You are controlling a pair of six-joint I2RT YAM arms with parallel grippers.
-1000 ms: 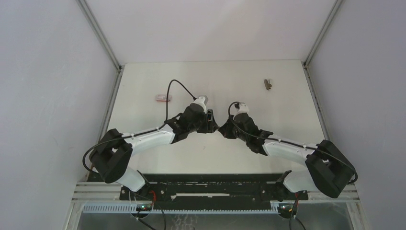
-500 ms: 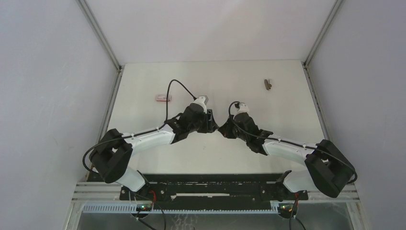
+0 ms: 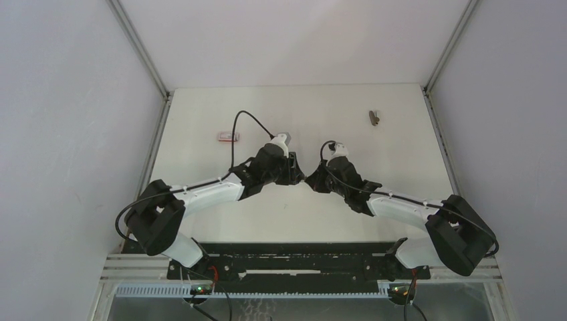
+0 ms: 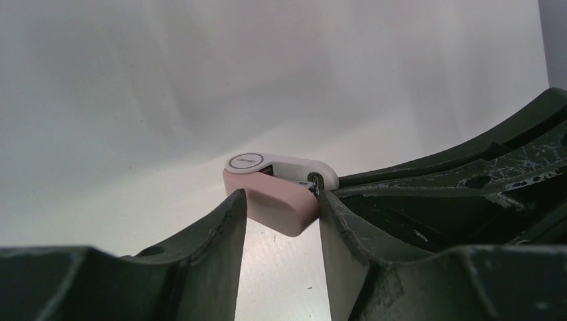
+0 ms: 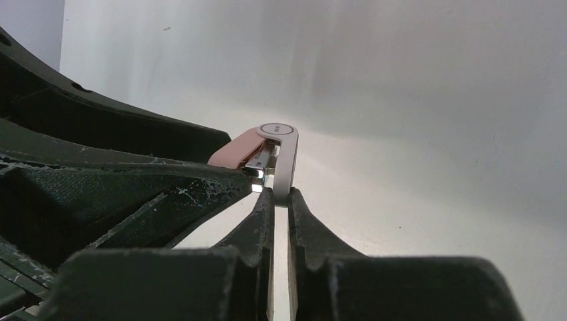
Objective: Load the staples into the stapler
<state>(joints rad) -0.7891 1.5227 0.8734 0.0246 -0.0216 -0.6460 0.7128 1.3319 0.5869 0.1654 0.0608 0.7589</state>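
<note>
Hardly moved, the left end effector [image 4: 282, 200] is closing around the stapler while the right end effector [image 5: 279, 195] stays clamped on it.

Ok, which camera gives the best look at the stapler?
The left wrist view: the stapler sits side-on, pink base and white top both clear, between the left end effector's fingers. The right wrist view shows it edge-on with its metal channel. In the top view the arms hide it.
</note>
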